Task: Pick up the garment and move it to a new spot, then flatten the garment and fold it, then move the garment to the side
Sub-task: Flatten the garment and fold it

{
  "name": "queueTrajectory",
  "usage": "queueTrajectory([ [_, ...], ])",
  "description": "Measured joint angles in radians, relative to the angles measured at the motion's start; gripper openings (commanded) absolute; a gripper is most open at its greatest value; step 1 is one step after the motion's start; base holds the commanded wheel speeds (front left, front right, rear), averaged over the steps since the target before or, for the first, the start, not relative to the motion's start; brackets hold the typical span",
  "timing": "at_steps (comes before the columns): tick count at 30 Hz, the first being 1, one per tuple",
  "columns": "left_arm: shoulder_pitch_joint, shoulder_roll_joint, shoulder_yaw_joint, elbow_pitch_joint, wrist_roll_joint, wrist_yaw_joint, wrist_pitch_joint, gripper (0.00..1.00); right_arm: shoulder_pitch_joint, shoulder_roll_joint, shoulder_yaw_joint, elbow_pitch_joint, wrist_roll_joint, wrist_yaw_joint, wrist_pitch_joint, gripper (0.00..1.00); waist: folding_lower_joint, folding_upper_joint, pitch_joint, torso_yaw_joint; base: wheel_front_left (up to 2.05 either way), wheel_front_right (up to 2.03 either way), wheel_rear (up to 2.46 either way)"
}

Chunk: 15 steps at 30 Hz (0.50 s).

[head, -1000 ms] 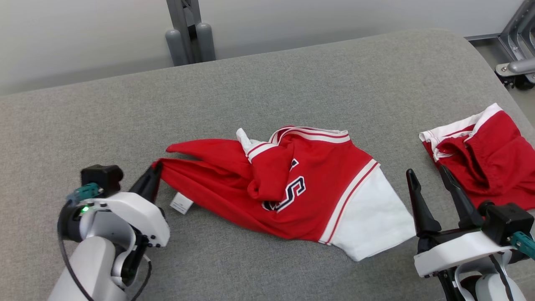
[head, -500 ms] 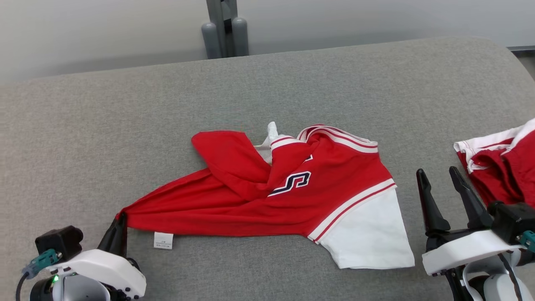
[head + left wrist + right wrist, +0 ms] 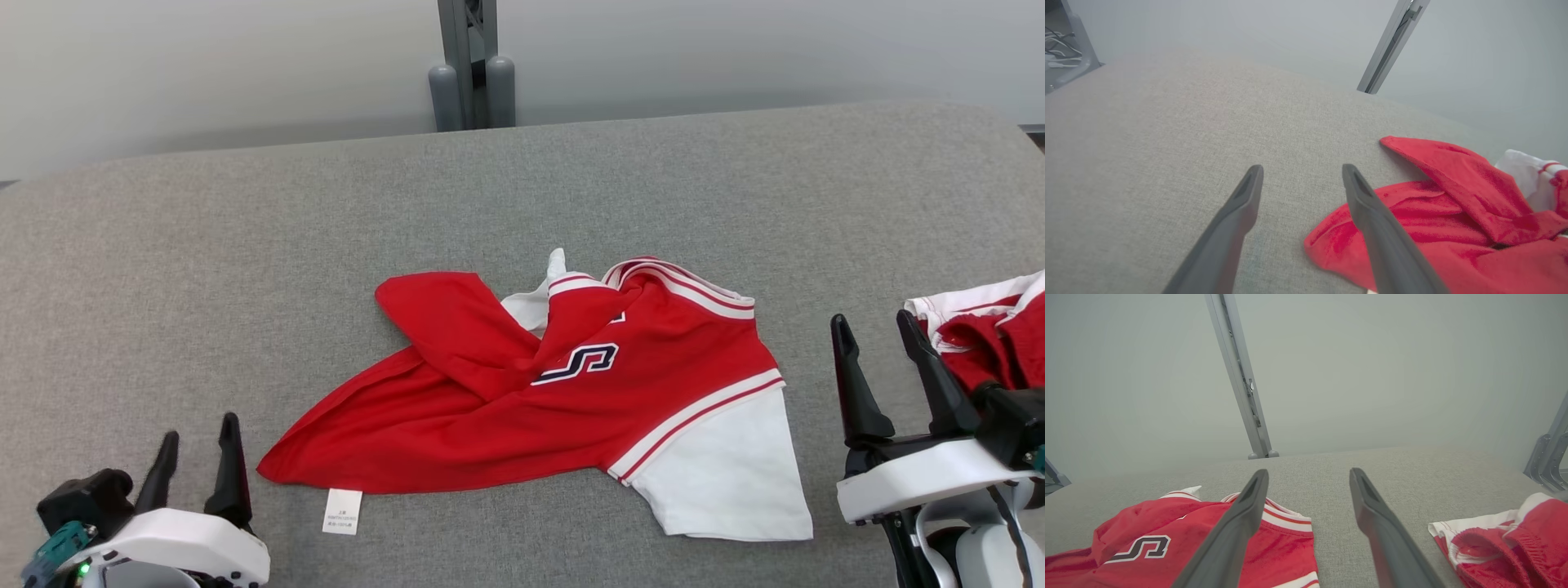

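Left gripper (image 3: pixel 200 431): lower left, fingers spread, empty.
Right gripper (image 3: pixel 872 322): lower right, wide apart, holding nothing.
Red-and-white jersey shirt (image 3: pixel 490 425): crumpled at centre on grey fabric surface (image 3: pixel 245 245), hem corner just beside left gripper.

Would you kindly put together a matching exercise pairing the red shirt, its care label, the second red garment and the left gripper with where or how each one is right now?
Column one:
1. red shirt
2. care label
3. second red garment
4. left gripper

Column two:
A. at the far right of the head view
B. crumpled in the middle, one white sleeve spread flat
C. jaws open, clear of the cloth
D. flat just below the shirt's lower edge, near its left corner

Pairs: 1-B; 2-D; 3-A; 4-C.
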Motion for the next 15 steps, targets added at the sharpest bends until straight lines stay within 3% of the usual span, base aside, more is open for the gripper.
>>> queueTrajectory([
  [7, -0.043, 0.021, -0.024, -0.095, 0.106, 0.012, -0.152, 1.0, 0.0, 0.0, -0.009, -0.006, -0.021, 0.0, -0.014, 1.0, 0.0, 0.0, -0.035, -0.002, 0.0, 0.0, 0.0],
  [15, -0.104, 0.03, -0.087, -0.174, 0.183, 0.0, -0.193, 1.0, 0.001, 0.0, -0.001, -0.011, -0.049, 0.0, -0.011, 1.0, 0.0, 0.0, -0.075, 0.004, 0.0, 0.0, 0.0],
])
